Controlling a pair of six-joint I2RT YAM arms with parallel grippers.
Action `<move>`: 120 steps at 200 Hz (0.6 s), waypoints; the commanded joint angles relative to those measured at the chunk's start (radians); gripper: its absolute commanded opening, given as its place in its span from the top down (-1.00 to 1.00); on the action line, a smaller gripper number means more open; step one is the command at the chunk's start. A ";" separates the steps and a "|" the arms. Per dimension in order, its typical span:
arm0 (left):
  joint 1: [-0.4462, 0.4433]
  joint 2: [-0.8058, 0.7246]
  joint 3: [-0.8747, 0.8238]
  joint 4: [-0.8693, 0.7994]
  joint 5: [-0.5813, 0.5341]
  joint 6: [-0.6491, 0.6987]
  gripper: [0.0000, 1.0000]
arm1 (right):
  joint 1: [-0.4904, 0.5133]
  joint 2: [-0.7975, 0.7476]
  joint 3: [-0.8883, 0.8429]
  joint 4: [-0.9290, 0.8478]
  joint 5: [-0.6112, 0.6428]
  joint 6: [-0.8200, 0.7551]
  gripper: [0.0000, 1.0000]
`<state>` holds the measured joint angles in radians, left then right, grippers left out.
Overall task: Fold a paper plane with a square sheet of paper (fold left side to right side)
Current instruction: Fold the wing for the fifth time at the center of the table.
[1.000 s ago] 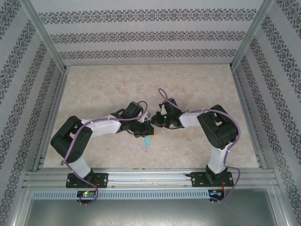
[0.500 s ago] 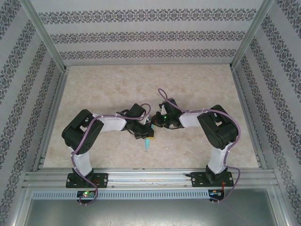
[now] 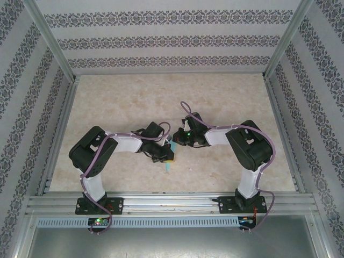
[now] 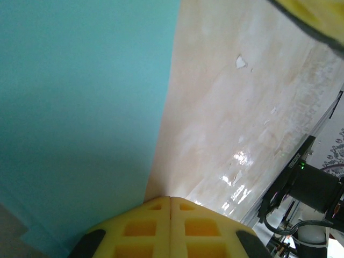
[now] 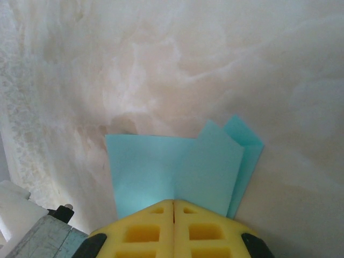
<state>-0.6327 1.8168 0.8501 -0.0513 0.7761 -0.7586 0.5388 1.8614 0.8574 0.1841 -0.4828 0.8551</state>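
Right wrist: paper plane meets the tips of the closed right tool.

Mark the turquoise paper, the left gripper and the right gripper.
turquoise paper [image 5: 153,166], right wrist view, its flat left panel.
left gripper [image 4: 170,203], left wrist view, the seam at its closed yellow tip.
right gripper [image 5: 173,207], right wrist view, the seam at its closed yellow tip.

Paper plane — mostly beneath the left hand
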 commanded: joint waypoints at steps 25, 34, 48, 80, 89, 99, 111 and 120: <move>-0.010 -0.045 -0.068 -0.045 0.034 0.054 1.00 | -0.008 0.031 -0.032 -0.183 0.088 -0.041 1.00; -0.010 -0.049 -0.076 -0.048 0.038 0.062 1.00 | -0.008 0.031 -0.032 -0.185 0.089 -0.044 1.00; -0.014 -0.057 -0.087 -0.051 0.043 0.068 1.00 | -0.010 0.029 -0.034 -0.189 0.092 -0.045 1.00; -0.027 -0.071 -0.105 -0.075 0.049 0.090 1.00 | -0.013 0.028 -0.039 -0.195 0.096 -0.048 1.00; -0.030 -0.075 -0.109 -0.085 0.050 0.097 1.00 | -0.013 0.029 -0.037 -0.196 0.098 -0.049 1.00; -0.033 -0.079 -0.114 -0.101 0.046 0.105 1.00 | -0.014 0.030 -0.037 -0.199 0.098 -0.051 1.00; -0.036 -0.086 -0.119 -0.121 0.041 0.114 1.00 | -0.014 0.029 -0.035 -0.200 0.099 -0.051 1.00; -0.036 -0.092 -0.124 -0.129 0.040 0.119 1.00 | -0.015 0.029 -0.036 -0.202 0.101 -0.054 1.00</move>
<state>-0.6491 1.7485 0.7589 -0.0711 0.8093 -0.6834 0.5385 1.8557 0.8600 0.1574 -0.4812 0.8330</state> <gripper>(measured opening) 0.044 0.064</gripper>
